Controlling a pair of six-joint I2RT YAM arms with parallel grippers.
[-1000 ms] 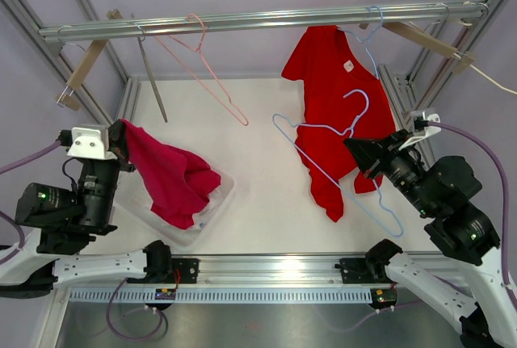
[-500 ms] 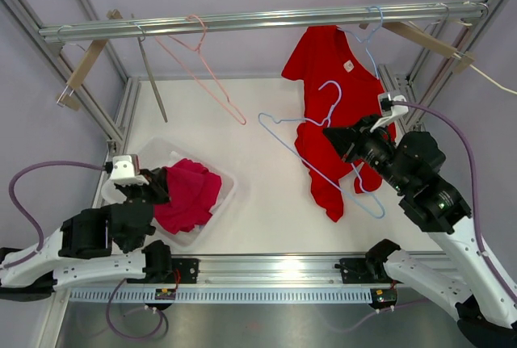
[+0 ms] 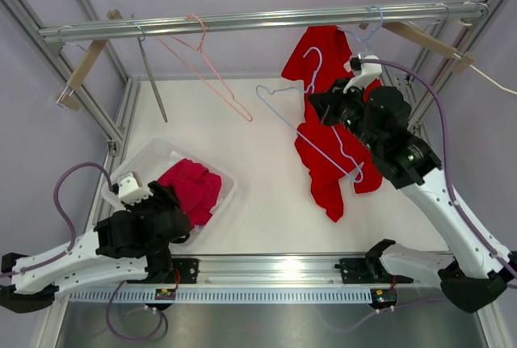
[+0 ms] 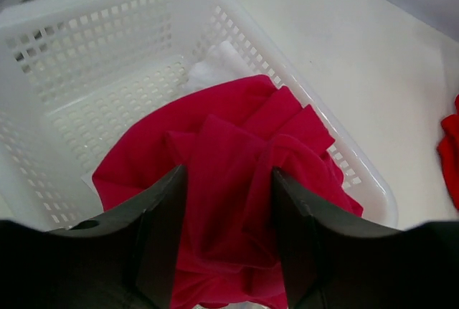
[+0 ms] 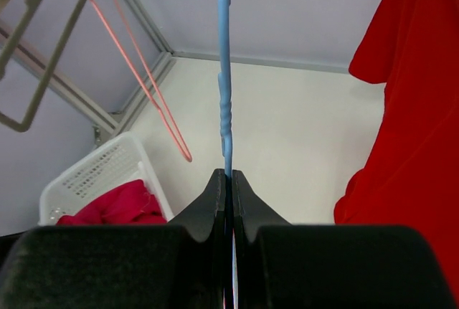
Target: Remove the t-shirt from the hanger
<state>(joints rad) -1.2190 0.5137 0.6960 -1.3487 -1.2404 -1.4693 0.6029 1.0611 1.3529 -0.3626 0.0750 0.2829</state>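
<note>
While my left arm lies low and folded by the table's (image 3: 266, 194) near-left corner, my left pincer (image 4: 226, 231) points nearly level over the white basket (image 4: 86, 44) with its fingers spread wide, gripping nothing. The crimson shirt (image 4: 229, 151) bunched in the basket sits just under and between them, and I can't tell if the tips touch the cloth. My right arm is the opposite story: reared up tall from the near-right corner, forearm stretched toward the middle of the rail (image 3: 242, 20), wrist facing left. My right pincer (image 5: 228, 183) is clamped tight on the wire of a bare blue hanger (image 5: 224, 58), holding it tilted in the air in front of the red t-shirt (image 3: 327, 166). That t-shirt hangs from a second blue hanger (image 3: 365, 35) hooked on the rail near its right end, hem drooping toward the table's right edge. A pink hanger (image 5: 154, 105) dangles further left on the rail.
</note>
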